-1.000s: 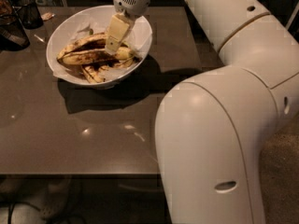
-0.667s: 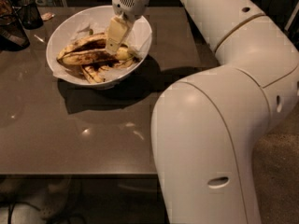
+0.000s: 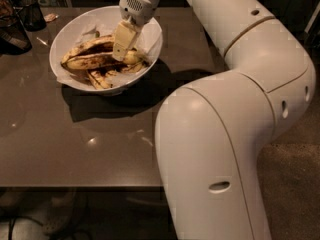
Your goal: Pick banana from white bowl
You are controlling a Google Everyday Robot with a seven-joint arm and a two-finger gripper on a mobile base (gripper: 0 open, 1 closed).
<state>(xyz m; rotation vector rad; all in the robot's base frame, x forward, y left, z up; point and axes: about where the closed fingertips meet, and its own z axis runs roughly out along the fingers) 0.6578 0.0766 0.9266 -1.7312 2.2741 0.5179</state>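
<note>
- Dim room, with a glossy dark-brown tabletop (image 3: 75,149) that spreads out below and on the near side of the gripper.
- The cream-coloured two-finger gripper (image 3: 120,54) hangs from the robot's bulky white arm (image 3: 260,59). It points steeply down into the wide, round white bowl (image 3: 107,10), on the side of the bowl nearer the arm.
- The long, dull-yellow banana with heavy brown blotches (image 3: 87,63) lies flat in the bowl and runs sideways away from the gripper's tip. Its near end is right at the tip, touching it or nearly so.
- I cannot tell whether the gripper is clamped on the fruit or merely resting against it, since it shows only as one pale block from this side.
- Shorter, black-streaked banana pieces (image 3: 102,79) lie just below and to the near side of the tip, pressed against the long banana. Crumpled white paper (image 3: 95,29) lines the bowl beyond the gripper.
- The fruit looks far gone, so I would expect it to be light, soft and easily bruised or split, with skin that may slip or tear.
- A gentle squeeze across its width seems wisest. A hold close to the middle would be better than one at the tip, so the limp length does not droop or snap when it comes up.
- Its neighbours crowd it, so a slow, straight lift would help keep them from being dragged along.
- Black mesh holders stand on the table to the left of the bowl, away from the gripper.
</note>
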